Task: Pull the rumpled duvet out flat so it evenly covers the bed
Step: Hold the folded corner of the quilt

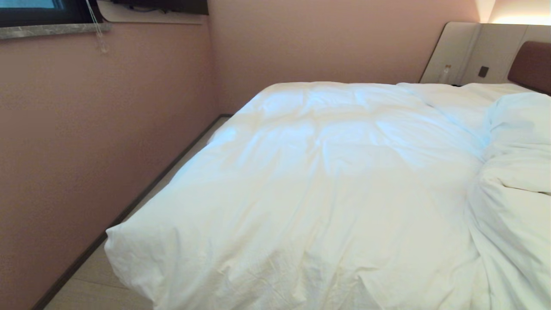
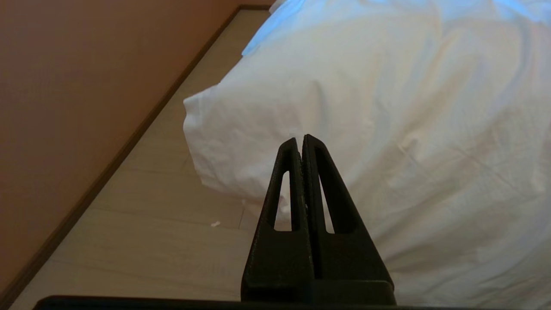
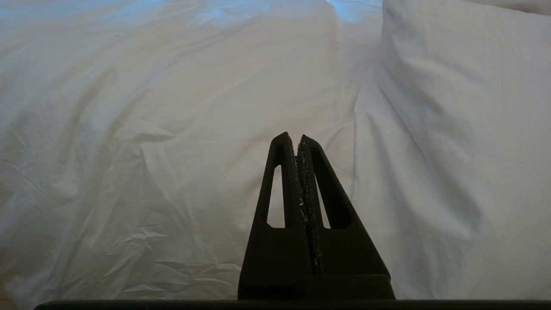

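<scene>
The thick white duvet [image 1: 310,185] lies spread over most of the bed, whose brown headboard [image 1: 531,64] shows at the far right. Its near left corner [image 2: 202,116] hangs over the floor, and a bunched, puffy fold [image 1: 516,172] rises on the right. Neither arm shows in the head view. My left gripper [image 2: 300,140] is shut and empty, held off the duvet's corner, above the floor edge. The right gripper [image 3: 294,137] is also shut with nothing in it, facing the creased duvet [image 3: 172,129] beside the raised fold [image 3: 452,107].
A pink wall [image 1: 86,129] runs along the bed's left side, leaving a narrow strip of pale wood floor [image 2: 142,232] with a dark skirting board. A beige panel with a socket [image 1: 483,71] stands by the headboard. A window sill [image 1: 51,30] is at the upper left.
</scene>
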